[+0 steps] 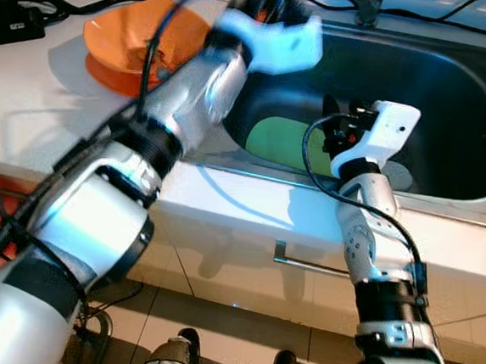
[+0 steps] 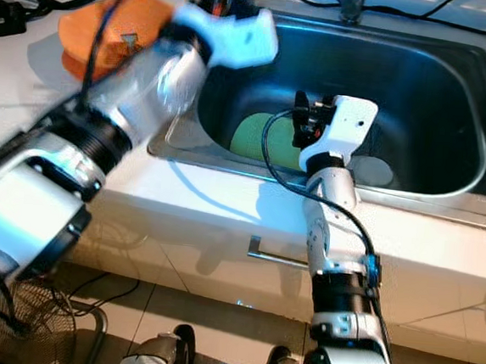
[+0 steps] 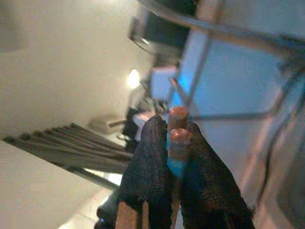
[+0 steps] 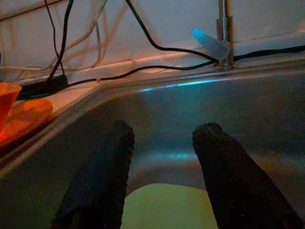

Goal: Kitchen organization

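My left gripper is raised over the sink's left rim and is shut on two thin brown sticks with a blue band, which look like chopsticks. Its arm is blurred. An orange bowl sits on an orange plate on the white counter, just left of that arm. My right gripper stands open inside the steel sink, nothing between its fingers, hovering over a green plate on the sink floor.
A faucet stands at the sink's back rim. Black cables run along the counter behind it. A pale round disc lies in the sink beside the green plate. A drawer handle sits below the counter edge.
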`<state>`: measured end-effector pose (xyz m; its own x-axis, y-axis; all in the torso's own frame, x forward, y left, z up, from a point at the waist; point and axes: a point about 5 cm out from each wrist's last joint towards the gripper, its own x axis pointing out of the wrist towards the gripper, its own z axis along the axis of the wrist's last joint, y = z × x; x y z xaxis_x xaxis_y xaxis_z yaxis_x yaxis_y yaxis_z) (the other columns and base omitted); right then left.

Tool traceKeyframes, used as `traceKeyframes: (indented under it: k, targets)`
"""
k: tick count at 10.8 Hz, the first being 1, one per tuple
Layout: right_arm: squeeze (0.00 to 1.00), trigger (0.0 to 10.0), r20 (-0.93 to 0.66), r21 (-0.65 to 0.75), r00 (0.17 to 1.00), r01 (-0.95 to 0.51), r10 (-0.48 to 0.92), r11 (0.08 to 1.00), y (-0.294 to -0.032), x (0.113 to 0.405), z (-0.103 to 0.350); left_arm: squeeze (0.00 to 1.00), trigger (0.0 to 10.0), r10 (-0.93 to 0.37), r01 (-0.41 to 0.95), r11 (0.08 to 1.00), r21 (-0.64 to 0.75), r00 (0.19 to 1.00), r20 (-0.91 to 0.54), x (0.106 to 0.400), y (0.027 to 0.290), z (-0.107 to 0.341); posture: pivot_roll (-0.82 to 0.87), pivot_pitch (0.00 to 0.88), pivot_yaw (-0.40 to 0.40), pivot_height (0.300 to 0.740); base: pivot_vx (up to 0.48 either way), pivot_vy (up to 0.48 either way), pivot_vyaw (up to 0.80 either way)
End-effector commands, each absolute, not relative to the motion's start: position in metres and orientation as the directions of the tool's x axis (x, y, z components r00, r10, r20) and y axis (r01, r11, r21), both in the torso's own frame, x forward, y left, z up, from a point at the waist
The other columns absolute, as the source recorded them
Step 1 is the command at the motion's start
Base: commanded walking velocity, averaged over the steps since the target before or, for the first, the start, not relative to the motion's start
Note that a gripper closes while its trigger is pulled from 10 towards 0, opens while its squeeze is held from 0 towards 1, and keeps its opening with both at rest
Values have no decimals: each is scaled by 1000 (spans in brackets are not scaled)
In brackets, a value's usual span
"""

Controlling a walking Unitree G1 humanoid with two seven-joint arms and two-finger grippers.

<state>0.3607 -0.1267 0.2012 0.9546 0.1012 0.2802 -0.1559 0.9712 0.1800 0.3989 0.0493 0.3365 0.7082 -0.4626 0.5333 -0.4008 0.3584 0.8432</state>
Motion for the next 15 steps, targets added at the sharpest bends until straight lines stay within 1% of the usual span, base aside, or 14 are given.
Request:
traceKeyframes:
  k: [1, 2, 3, 4, 6, 7, 9, 12, 15]
  targets:
    - [0, 10000, 206, 191, 974, -138, 98, 972, -129, 362, 181, 0, 3529, -473, -382, 469, 796, 652, 592, 391, 43, 350, 33, 113, 27, 740, 0, 0, 0]
    - [0, 10000, 221, 189, 970, -140, 97, 972, -130, 364, 184, 0, 10000, -470, -209, 650, 731, 645, 602, 385, 39, 342, 31, 98, 24, 740, 0, 0, 0]
    - [0, 10000, 226, 186, 970, -138, 95, 973, -131, 365, 184, 0, 10000, -489, -69, 725, 685, 649, 583, 381, 36, 327, 23, 82, 27, 740, 0, 0, 0]
    - [0, 10000, 233, 181, 969, -129, 85, 975, -133, 365, 184, 0, 10000, -497, 91, 799, 595, 657, 567, 374, 36, 306, 15, 70, 34, 740, 0, 0, 0]
    - [0, 10000, 251, 145, 965, -120, 81, 982, -136, 365, 184, 0, 10000, -472, 237, 865, 442, 683, 557, 371, 40, 290, 5, 42, 37, 740, 0, 0, 0]
    - [0, 10000, 261, 137, 962, -115, 76, 984, -137, 365, 185, 0, 10000, -441, 309, 896, 319, 690, 573, 366, 47, 285, -7, 13, 40, 740, 0, 0, 0]
    - [0, 10000, 258, 130, 962, -126, 89, 984, -134, 365, 182, 0, 10000, -422, 346, 906, 242, 712, 561, 367, 53, 279, -9, 0, 39, 740, 0, 0, 0]
    - [0, 10000, 257, 118, 962, -129, 95, 985, -133, 366, 181, 0, 10000, -428, 388, 901, 193, 727, 537, 364, 55, 269, -19, 0, 36, 740, 0, 0, 0]
    - [0, 10000, 254, 94, 962, -131, 104, 987, -136, 366, 180, 0, 10000, -402, 387, 911, 141, 763, 507, 363, 59, 252, -26, 0, 12, 740, 0, 0, 0]
